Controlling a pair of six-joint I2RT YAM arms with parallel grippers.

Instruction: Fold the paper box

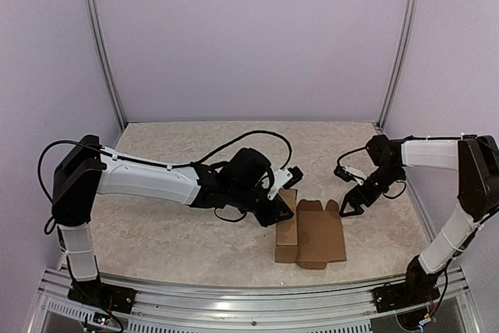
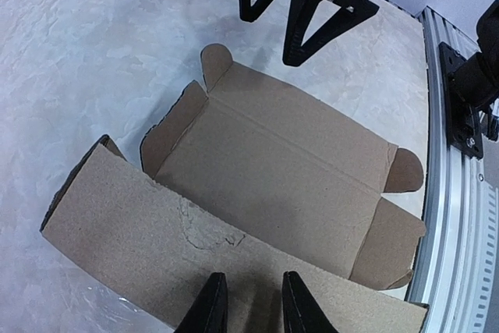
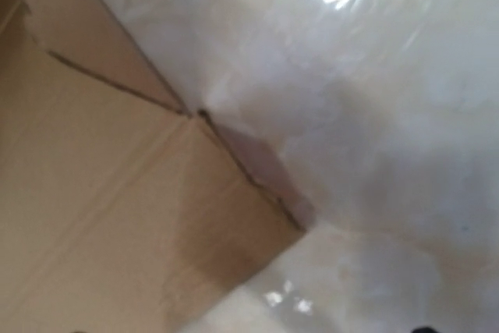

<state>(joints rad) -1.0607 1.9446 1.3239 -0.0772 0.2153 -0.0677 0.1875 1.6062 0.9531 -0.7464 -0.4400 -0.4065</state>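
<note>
Paper box [image 1: 312, 233] unfolded on surface [image 1: 171, 232]. Left hand [image 2: 253, 278] slightly open over left panel, empty. Right hand [image 1: 348, 210] wide open beside right edge.

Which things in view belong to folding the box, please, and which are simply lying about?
For the job: paper box, left gripper, right gripper.
Just there: table, metal rail along the near edge, cable on the left arm.

Your left gripper [image 1: 281, 210] is hanging over the paper box [image 1: 312, 235]; your right gripper [image 1: 348, 208] is hovering just beside it, jaws apart.
</note>
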